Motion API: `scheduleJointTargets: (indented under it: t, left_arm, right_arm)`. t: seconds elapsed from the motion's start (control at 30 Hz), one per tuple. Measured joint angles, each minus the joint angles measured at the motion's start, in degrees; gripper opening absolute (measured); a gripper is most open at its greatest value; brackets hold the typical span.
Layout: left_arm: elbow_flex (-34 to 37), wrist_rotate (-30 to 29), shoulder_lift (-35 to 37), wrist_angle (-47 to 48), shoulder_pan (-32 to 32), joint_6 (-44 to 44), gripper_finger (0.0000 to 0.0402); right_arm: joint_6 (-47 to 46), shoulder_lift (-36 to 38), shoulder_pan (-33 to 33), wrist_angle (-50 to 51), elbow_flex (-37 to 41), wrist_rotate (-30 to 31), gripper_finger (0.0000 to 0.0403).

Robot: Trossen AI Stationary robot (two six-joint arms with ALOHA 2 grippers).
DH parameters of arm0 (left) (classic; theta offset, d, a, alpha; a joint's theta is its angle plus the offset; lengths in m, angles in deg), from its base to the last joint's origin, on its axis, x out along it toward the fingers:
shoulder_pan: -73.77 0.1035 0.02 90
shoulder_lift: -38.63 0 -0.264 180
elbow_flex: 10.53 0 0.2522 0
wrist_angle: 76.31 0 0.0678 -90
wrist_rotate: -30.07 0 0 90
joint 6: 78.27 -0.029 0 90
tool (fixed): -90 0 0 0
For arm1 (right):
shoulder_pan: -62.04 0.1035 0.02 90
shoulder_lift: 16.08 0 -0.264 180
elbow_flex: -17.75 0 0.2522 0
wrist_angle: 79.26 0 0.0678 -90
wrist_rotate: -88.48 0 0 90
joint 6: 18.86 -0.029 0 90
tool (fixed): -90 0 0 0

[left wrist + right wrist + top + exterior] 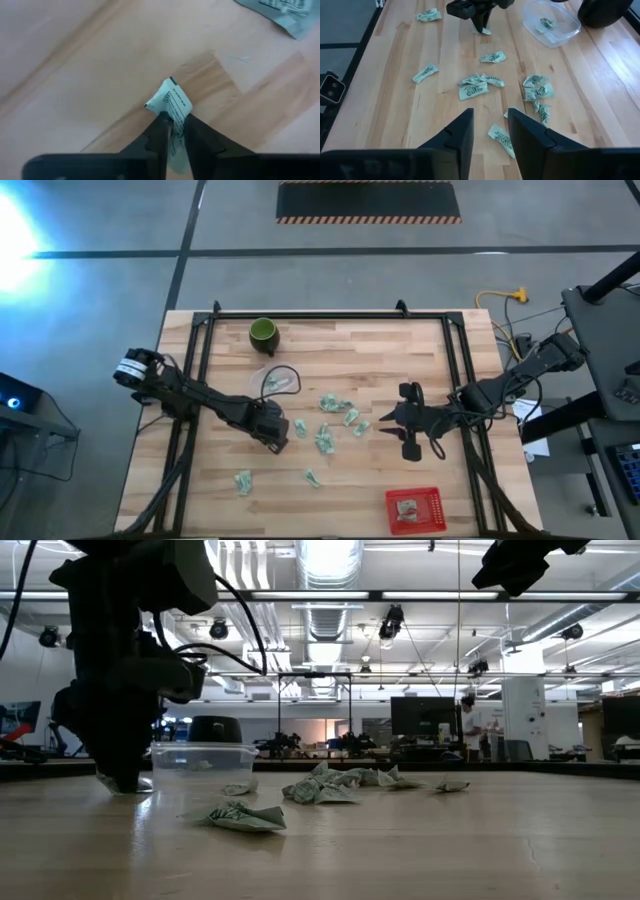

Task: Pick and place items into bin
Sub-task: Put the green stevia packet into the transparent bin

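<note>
The left end effector [172, 131] is pinched narrow on one packet [172, 102] down at the counter [420, 370]. The packet's long axis runs straight out from between the fingers. The clear bin [281, 380] lies just beside this end effector, toward the green cup [263, 333], so the left arm is far nearer. The right end effector [490, 131] hovers part-open and empty above the scattered packets [479, 85].

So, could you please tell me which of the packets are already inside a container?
The packet lying in the clear tub beside the dark green cup, and the one in the red basket; most of the others lie loose on the table.
</note>
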Motion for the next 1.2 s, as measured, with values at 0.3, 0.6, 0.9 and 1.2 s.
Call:
scheduleJointTargets:
  t: [0.3, 0.6, 0.9, 1.2]
  left_arm:
    - [-4.3, -0.1, 2.2, -0.3, 0.1, -7.3, 0.0005]
    - [-9.1, -5.2, 5.2, -0.5, 1.8, -16.1, 0.0006]
    - [-10.6, -9.7, 7.7, 0.4, 5.4, -26.5, 0.0006]
    - [-10.6, -15.8, 10.4, 10.1, 14.1, -36.9, 0.0006]
  right_arm:
    - [0.9, 0.0, 0.0, 0.0, 0.0, 0.0, 0.0097]
    - [2.4, 0.0, 0.0, -0.9, 0.0, 1.2, 0.0085]
    - [2.4, 0.0, 0.0, -1.1, 0.0, 1.5, 0.0075]
    - [2.3, 0.0, 0.0, -2.4, 0.0, 1.5, 0.0075]
